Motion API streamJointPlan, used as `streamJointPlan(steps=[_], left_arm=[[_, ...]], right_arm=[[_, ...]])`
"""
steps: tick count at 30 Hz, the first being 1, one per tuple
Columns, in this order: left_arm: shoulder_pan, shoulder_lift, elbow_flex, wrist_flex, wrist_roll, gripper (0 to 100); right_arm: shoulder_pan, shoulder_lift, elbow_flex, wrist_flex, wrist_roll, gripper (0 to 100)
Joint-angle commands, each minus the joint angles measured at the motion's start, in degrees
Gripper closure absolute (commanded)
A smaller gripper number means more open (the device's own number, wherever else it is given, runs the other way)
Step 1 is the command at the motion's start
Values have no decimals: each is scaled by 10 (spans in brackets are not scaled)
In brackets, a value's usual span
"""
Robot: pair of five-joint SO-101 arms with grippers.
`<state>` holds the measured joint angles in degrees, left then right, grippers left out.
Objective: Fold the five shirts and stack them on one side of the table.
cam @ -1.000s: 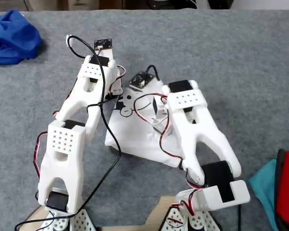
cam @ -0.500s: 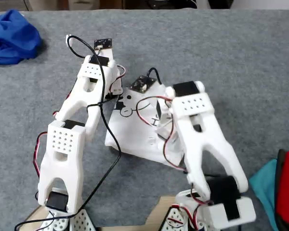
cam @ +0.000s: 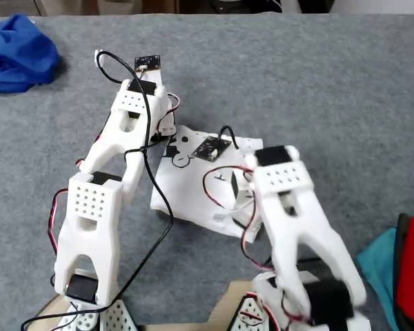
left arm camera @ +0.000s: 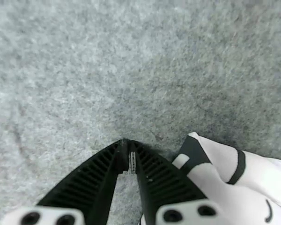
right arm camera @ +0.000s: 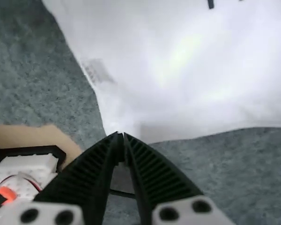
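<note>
A white shirt (cam: 193, 189) with black markings lies roughly folded on the grey carpeted table (cam: 331, 83), between my two arms. My left gripper (left arm camera: 130, 157) is shut with nothing in it. Its tips rest on bare carpet just beside the shirt's black-trimmed corner (left arm camera: 201, 159). My right gripper (right arm camera: 120, 140) is shut too and hovers at the near edge of the white shirt (right arm camera: 187, 61), close to its small label (right arm camera: 96, 70). I see no cloth between its fingers.
A crumpled blue shirt (cam: 17, 52) lies at the far left corner. Teal and red shirts (cam: 400, 269) sit at the right edge. The arms' wooden base board (right arm camera: 28, 136) is close under the right gripper. The far right of the carpet is open.
The right arm has drawn back toward its base across the white shirt. The shirt's far right part now lies uncovered. The left arm has stayed still.
</note>
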<state>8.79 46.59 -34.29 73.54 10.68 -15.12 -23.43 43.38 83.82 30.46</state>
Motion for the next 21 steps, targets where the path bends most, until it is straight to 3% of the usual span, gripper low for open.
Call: streamJointPlan(steps=[1, 4, 10, 21], left_arm=[[-22, -5, -25, -14, -2, 969], [-21, -5, -25, -14, -2, 969], [-21, -11, -25, -9, 3, 971], [-18, -35, -186, 132, 2, 968]], right_arm=[[13, -76, -1, 32, 22, 993], [21, -116, -3, 21, 28, 993], [85, -73, -23, -104, -2, 993], [125, 225, -358, -57, -62, 989]])
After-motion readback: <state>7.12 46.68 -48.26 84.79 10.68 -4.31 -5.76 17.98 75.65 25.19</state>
